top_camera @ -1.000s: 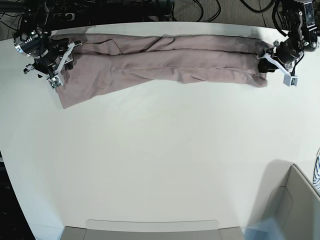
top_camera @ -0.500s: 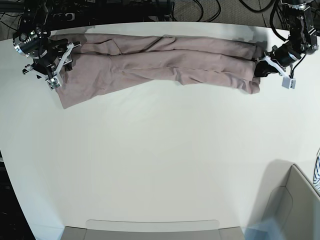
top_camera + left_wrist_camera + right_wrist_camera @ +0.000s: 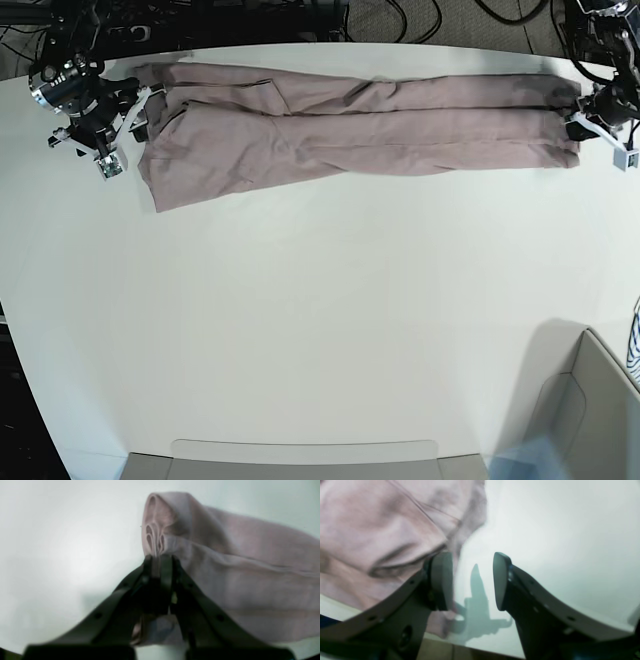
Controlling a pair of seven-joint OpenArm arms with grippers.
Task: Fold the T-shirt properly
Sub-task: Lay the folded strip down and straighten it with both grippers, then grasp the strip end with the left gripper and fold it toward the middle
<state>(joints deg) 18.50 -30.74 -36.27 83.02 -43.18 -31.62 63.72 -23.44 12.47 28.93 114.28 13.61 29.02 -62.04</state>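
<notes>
Fingers (image 3: 442,580) of the right gripper (image 3: 118,128), at the upper left of the base view, stand apart with bare table (image 3: 320,300) between them, one pad beside the T-shirt (image 3: 360,125) edge. That mauve-pink garment lies stretched in a long band across the top of the table. At the upper right, the left gripper (image 3: 590,118) is clamped on a bunched fold at the shirt's end.

Plain dusty mauve-pink T-shirt (image 3: 350,125), white table (image 3: 320,320), black hands, blue-and-white striped cloth (image 3: 633,345)
</notes>
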